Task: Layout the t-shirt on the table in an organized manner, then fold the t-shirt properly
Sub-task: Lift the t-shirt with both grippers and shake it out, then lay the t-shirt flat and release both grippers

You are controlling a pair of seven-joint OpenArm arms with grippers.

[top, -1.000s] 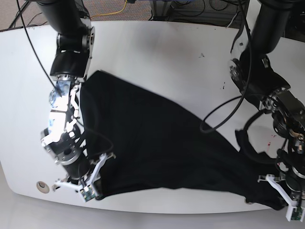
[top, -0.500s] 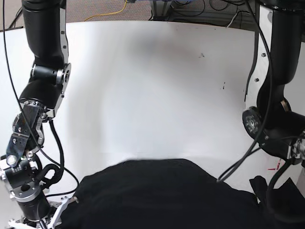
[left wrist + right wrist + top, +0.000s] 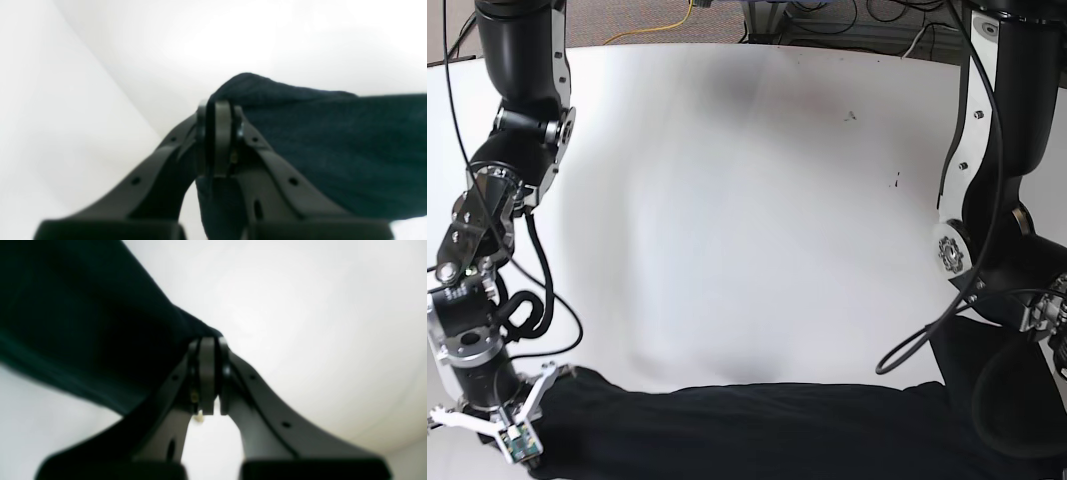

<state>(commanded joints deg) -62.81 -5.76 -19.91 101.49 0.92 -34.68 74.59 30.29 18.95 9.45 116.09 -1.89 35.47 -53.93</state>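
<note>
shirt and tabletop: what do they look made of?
The t-shirt: soft black knit, likely cotton; matte, fuzzy weave, it drapes from the left gripper. The table: hard, smooth white surface, probably laminate or coated board; its glossy sheen shows soft reflections.

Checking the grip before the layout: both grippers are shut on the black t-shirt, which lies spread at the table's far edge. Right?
Not quite. Both the left gripper and right gripper are shut on the t-shirt, but the base view shows it stretched along the near edge of the table, not the far edge.
</note>
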